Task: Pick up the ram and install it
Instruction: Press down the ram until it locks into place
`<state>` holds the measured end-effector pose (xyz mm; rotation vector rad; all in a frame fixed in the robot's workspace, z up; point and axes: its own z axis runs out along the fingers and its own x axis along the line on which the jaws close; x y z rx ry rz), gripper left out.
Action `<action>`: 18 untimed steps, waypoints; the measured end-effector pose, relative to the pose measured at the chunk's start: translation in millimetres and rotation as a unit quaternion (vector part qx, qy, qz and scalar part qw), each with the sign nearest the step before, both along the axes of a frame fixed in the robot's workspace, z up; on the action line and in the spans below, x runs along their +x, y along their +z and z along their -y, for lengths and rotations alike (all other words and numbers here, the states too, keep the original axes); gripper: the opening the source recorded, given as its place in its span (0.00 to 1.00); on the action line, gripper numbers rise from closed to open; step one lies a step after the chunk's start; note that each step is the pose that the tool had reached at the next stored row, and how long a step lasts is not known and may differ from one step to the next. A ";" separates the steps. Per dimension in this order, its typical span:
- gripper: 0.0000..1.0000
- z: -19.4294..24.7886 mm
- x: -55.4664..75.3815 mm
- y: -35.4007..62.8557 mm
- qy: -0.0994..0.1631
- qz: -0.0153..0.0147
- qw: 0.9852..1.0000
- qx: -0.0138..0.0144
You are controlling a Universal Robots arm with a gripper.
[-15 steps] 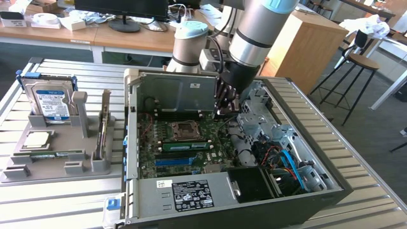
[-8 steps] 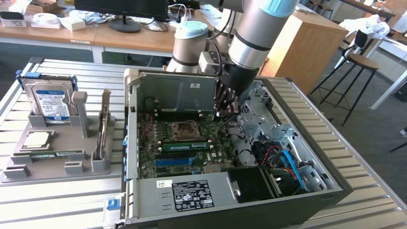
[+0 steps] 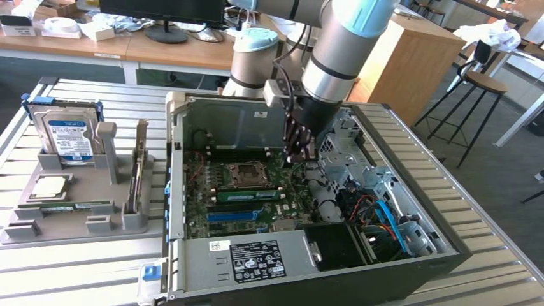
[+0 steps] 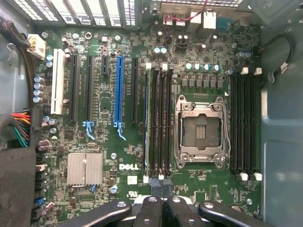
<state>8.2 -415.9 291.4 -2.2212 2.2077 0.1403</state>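
Currently, the arm [image 3: 340, 44] reaches down into the open case [image 3: 255, 118], which lies on its side on the slatted table [image 3: 85, 274]. Note that the gripper [image 3: 297, 159] hangs just above the motherboard [image 3: 255, 223], close to the empty processor socket [image 3: 246, 172].

Observe the fingers [image 4: 151, 213] in the wrist view. They are pressed together with nothing between them, and the gripper [image 4: 163, 204] sits over the near end of the memory slots.

Locate the ram [image 3: 246, 194] in the exterior view. It stands on edge in a slot beside the socket, between the socket and the blue slot [image 3: 242, 215]. It runs parallel to both. In the wrist view you see the ram [image 4: 146, 123] edge-on as a thin pale strip in the slot of that bank farthest from the socket [image 4: 201, 130]. The three slots next to it, toward the socket, are bare. The fingers do not touch the ram in either view.

Check the grey tray [image 3: 51, 233] at the exterior view's left, beside the case. A hard drive [image 3: 70, 137] stands upright at its back. A square processor [image 3: 50, 186] lies flat in front of it.
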 end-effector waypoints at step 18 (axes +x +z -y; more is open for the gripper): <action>0.10 0.0 0.0 -13.8 0.000 0.000 1.000 0.000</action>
